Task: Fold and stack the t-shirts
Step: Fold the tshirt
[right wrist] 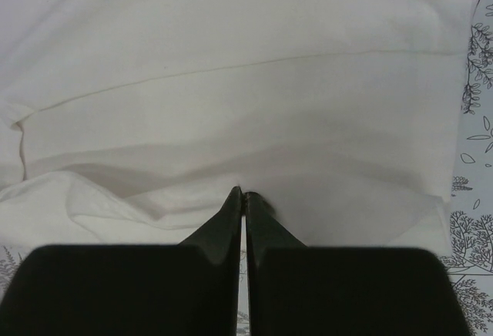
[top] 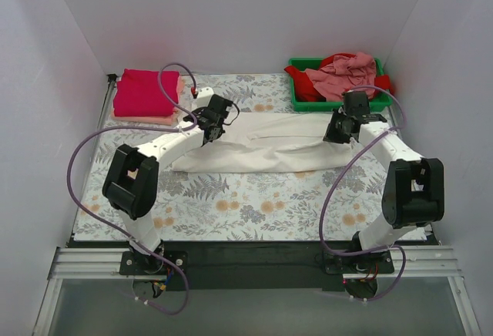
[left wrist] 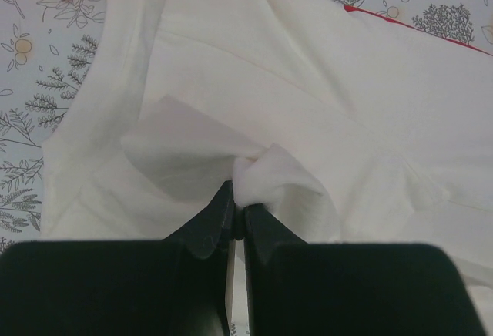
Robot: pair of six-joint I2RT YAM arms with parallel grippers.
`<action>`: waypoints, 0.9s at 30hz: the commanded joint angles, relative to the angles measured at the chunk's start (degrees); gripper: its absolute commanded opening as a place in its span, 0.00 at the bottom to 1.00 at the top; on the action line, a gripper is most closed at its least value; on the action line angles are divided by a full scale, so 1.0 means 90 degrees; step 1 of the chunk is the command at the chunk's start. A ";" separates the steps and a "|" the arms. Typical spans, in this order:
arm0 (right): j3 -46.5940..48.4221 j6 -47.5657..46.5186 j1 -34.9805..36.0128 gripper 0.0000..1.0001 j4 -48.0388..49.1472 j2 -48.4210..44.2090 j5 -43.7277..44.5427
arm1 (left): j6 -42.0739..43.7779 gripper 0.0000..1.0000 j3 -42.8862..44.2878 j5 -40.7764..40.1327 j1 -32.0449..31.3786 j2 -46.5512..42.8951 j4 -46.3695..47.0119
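White walls (top: 254, 12) close the desk (top: 254, 253) in on the left, back and right, plain and evenly lit, with only soft shadows in the corners. A cover (top: 231, 197) printed with grey ferns and pale orange blossoms lies over the desk top, leaving a bare black band at the near edge. An aluminium rail (top: 85, 263) runs across the front, with dull grey floor (top: 254, 309) below it.

Top camera looks down from above and behind over the whole table (top: 254, 205); each wrist camera faces close onto the same white t-shirt (top: 269, 147).
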 commanded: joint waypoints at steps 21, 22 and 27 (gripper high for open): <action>0.1930 -0.0075 -0.0034 0.88 -0.0021 0.1569 0.0705 | -0.0047 0.82 0.2537 -0.0139 0.0747 0.1885 -0.0847; 0.1911 -0.0086 -0.0034 0.98 -0.0031 0.1501 0.0676 | -0.0066 0.82 0.2538 0.0055 0.0747 0.1827 -0.0847; 0.1065 -0.0163 -0.0024 0.98 0.0017 0.0739 0.0413 | -0.0280 0.86 0.1797 0.0730 0.0728 0.0940 -0.0544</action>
